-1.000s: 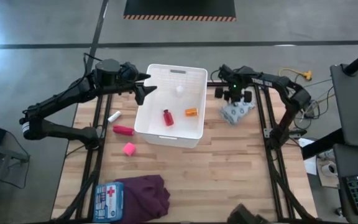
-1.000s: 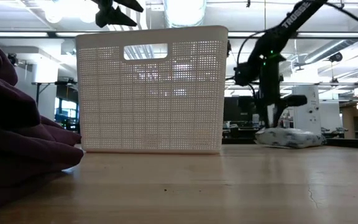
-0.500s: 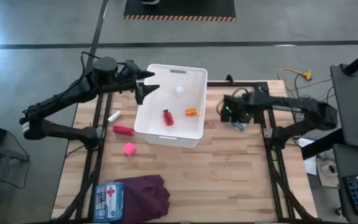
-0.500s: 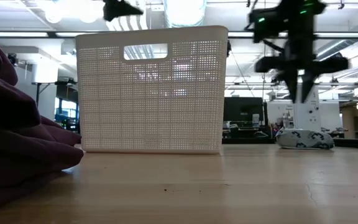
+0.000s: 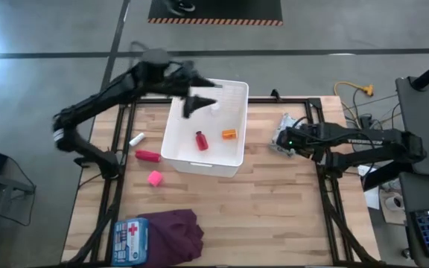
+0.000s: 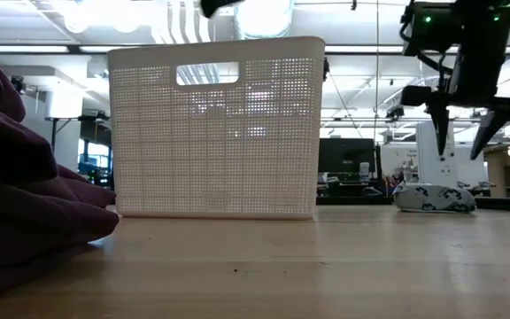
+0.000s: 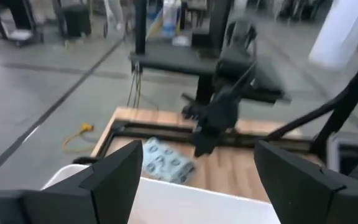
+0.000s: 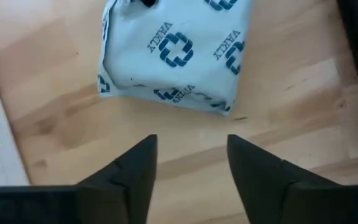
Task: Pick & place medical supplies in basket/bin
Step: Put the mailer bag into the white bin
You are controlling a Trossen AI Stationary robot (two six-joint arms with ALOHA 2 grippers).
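The white perforated basket [image 5: 238, 151] holds the small red bottle [image 5: 200, 140] and the orange box [image 5: 229, 135]. My left gripper [image 7: 194, 180] hovers open over the basket's far part, above its rim [image 7: 166, 208]. My right gripper [image 8: 191, 142] hangs open, fingers pointing down, above the white-blue patterned pouch [image 8: 176, 50], which lies flat on the table right of the basket. Left of the basket lie the white vial [image 5: 136, 139], the pink-red tube [image 5: 147, 155] and the pink cube [image 5: 154, 178]. The blue first-aid pouch [image 5: 131, 240] lies at the near left edge.
The dark purple cloth [image 5: 176, 234] lies bunched beside the first-aid pouch near the table's near edge. Black frame rails [image 5: 319, 160] run along the table's right side next to the patterned pouch. Bare wood stretches between the basket and the near edge.
My left gripper has swung toward the table's right, from beside the basket's far left corner to over its far part. My right gripper has risen from table level at the patterned pouch and shifted toward the near edge; it now hangs above the pouch.
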